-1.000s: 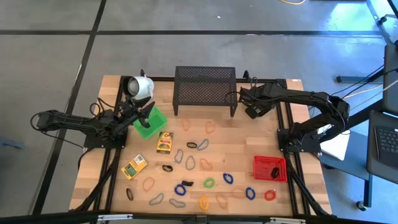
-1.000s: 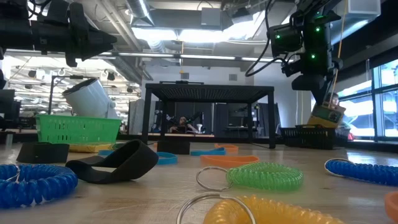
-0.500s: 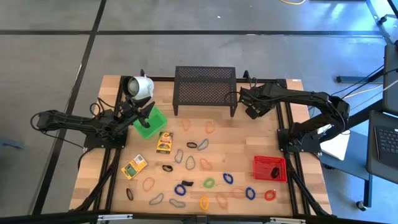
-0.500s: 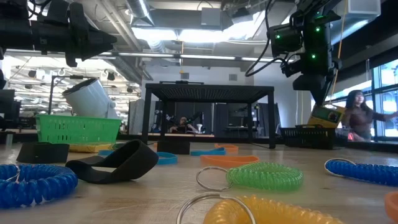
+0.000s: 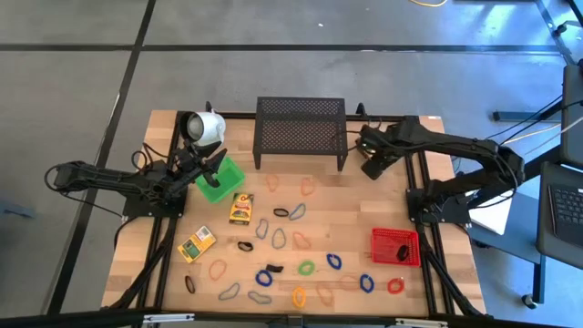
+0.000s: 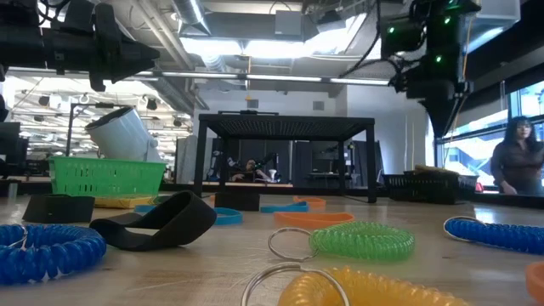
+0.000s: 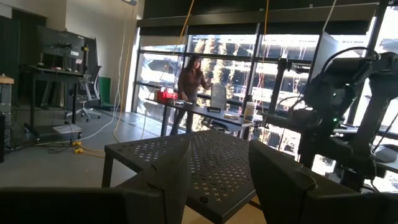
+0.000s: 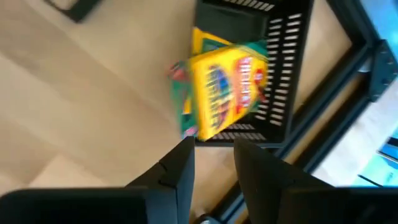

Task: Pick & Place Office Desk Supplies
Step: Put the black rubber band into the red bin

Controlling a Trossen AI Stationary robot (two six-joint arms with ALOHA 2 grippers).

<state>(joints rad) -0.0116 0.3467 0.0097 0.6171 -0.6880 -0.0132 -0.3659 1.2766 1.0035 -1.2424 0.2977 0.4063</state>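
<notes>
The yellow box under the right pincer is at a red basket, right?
Not red. The right wrist view shows the yellow box under the right pincer at a black basket. The red basket sits elsewhere on the table, as the high view shows.

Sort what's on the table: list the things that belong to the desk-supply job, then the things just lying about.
Belongs to the job:
- coil loops scattered on the wood
- yellow boxes
- green basket
- red basket
- black basket, a yellow box over it

Lying about:
- white mug
- black mesh shelf
</notes>
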